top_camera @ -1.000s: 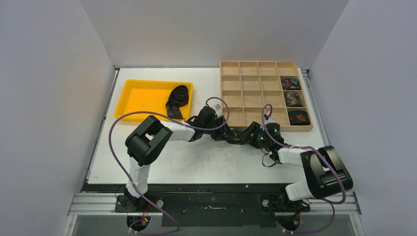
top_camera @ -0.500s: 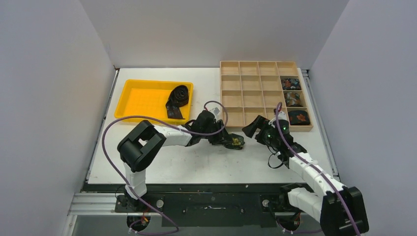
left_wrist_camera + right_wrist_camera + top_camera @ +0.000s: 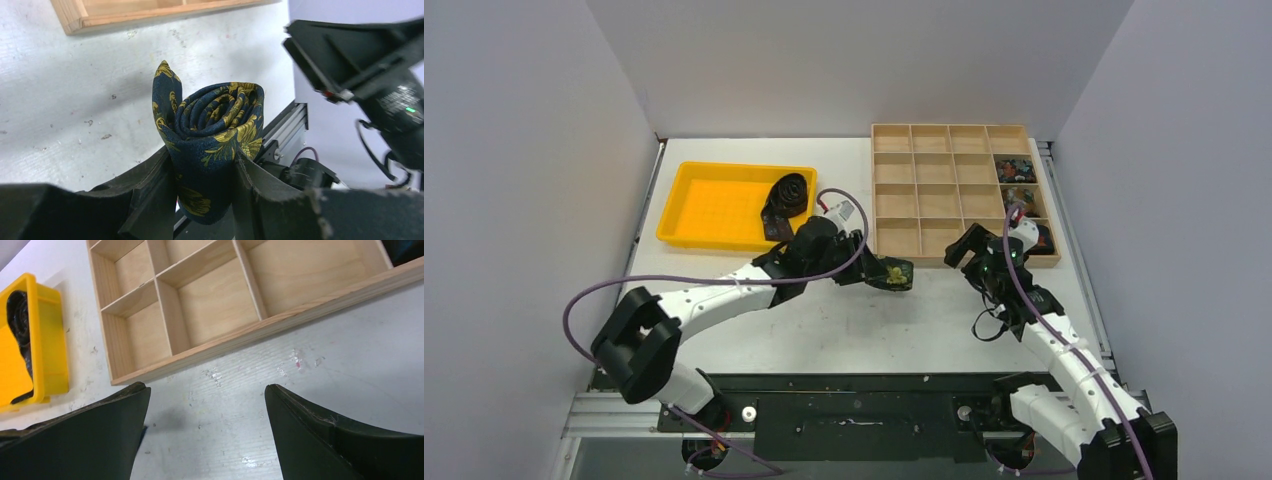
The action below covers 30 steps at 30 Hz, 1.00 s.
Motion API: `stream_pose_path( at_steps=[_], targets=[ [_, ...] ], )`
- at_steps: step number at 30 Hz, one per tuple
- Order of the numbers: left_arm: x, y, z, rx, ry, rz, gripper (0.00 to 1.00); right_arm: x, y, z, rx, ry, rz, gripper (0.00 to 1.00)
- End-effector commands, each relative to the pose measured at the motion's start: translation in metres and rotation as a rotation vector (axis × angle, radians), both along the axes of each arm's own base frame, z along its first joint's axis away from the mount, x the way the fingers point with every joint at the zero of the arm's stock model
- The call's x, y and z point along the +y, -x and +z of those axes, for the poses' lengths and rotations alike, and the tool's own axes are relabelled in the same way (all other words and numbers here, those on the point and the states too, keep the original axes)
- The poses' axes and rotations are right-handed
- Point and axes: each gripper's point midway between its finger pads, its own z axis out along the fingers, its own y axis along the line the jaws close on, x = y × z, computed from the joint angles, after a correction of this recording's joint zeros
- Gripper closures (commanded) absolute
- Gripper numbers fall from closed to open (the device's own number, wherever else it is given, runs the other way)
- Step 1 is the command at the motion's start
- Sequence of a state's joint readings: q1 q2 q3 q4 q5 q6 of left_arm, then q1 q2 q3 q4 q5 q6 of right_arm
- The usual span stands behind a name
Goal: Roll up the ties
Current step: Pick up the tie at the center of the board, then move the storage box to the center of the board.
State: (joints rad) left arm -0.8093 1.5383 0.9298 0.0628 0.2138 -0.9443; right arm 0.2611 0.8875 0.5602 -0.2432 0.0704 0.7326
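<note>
Tabletop [image 3: 844, 330]: right jaws now off tie [image 3: 215, 130]

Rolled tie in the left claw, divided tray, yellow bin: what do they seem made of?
Rolled tie: woven fabric, possibly silky, soft sheen, navy with gold floral pattern. Divided tray: pale bare wood, likely plywood, grain visible. Yellow bin: plastic by its look, smooth uniform colour, gridded floor.

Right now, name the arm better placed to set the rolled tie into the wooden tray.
Left: the left gripper holds the rolled tie beside the wooden tray; the right gripper is open, empty.
</note>
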Motion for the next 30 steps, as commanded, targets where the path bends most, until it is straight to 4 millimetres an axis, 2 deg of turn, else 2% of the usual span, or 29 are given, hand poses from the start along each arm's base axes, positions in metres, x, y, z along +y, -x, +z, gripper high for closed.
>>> stream_pose_path(
  at_steps=[1,4,6,11,13,16,22,27,30],
  targets=[
    [0.019,0.003,0.053,-0.132,0.033,0.032,1.0,-0.016,-0.024,0.021,-0.051,0.019,-0.122,0.13],
    [0.034,0.01,0.071,-0.159,0.024,0.047,1.0,-0.019,-0.04,0.021,-0.064,0.049,-0.144,0.15],
    [0.041,0.014,0.085,-0.187,0.033,0.054,1.0,-0.024,-0.051,0.014,-0.046,0.095,-0.166,0.16],
    [0.053,0.022,0.104,-0.228,0.043,0.06,1.0,-0.039,-0.078,0.01,-0.034,0.248,-0.194,0.17],
    [0.058,0.024,0.11,-0.244,0.047,0.063,1.0,-0.043,-0.087,0.002,-0.008,0.304,-0.192,0.19],
    [0.061,0.027,0.114,-0.256,0.057,0.06,1.0,-0.044,-0.094,-0.021,0.066,0.365,-0.165,0.21],
    [0.061,0.034,0.119,-0.262,0.084,0.042,1.0,-0.029,-0.107,-0.058,0.154,0.381,-0.068,0.28],
    [0.063,0.037,0.124,-0.265,0.102,0.042,1.0,-0.015,-0.11,-0.083,0.216,0.393,-0.004,0.46],
    [0.064,0.037,0.126,-0.27,0.105,0.045,1.0,0.004,-0.104,-0.087,0.207,0.408,0.053,0.55]
  ],
)
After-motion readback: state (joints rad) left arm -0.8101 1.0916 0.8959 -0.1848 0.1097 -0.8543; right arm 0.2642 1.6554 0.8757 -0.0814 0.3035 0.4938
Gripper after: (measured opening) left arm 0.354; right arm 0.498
